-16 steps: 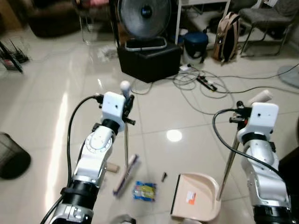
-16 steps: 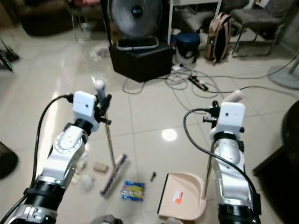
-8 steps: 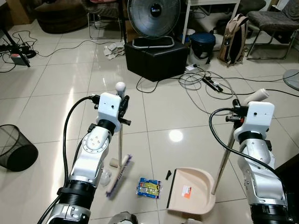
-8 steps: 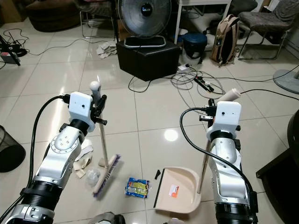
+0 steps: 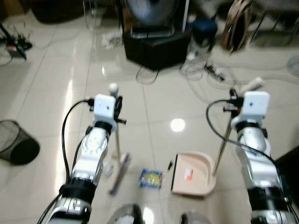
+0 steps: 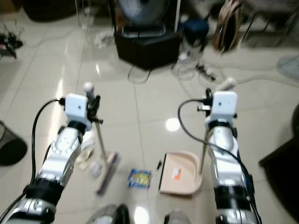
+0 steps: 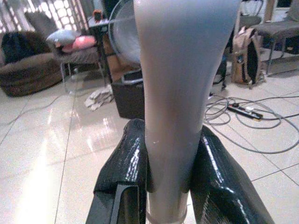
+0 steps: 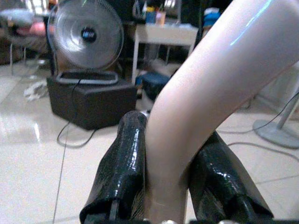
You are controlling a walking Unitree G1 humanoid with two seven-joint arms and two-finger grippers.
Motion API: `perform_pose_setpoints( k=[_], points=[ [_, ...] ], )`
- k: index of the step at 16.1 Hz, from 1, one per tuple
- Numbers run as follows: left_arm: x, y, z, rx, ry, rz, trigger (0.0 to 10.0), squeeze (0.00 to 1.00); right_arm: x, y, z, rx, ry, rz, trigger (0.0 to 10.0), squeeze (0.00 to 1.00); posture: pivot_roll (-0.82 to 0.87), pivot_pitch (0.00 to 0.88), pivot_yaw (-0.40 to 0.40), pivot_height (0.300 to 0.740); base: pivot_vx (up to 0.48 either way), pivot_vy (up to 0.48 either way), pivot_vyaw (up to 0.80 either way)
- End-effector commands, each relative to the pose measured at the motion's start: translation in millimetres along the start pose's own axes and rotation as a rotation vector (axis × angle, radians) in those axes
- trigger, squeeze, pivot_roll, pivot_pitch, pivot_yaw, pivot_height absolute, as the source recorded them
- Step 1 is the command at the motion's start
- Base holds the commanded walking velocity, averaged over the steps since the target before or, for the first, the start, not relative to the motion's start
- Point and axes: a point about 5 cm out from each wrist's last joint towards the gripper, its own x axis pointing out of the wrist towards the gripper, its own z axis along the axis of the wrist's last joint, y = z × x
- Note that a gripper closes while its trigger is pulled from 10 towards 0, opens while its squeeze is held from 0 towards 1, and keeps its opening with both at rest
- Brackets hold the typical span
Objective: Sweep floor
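Left gripper clamps the broom, its head on the floor beside a packet. Right gripper clamps the dustpan handle. Sweep short strokes toward the pan, keeping its lip flat.

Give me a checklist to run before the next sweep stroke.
1. Left pincer shut on broom handle: ok.
2. Right pincer shut on dustpan handle: ok.
3. Dustpan resting on the floor, mouth toward the broom: ok.
4. Packet lies between brush head and dustpan mouth: ok.
5. Small dark scrap near the dustpan mouth, within the sweep path: ok.
6. Litter left of the brush head outside a stroke toward the pan: not ok.
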Motion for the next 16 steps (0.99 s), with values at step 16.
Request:
perform_pose_setpoints(
  k=[16],
  points=[
    [11.4,-17.6,2,-0.065,-0.090,-0.069,10.0,0.00,-11.5,36.3,-2,-0.182,-0.260,0.095,10.0,0.00,0.04,0.409,0.163,0.740,0.000,0.000,0.00]
  ],
)
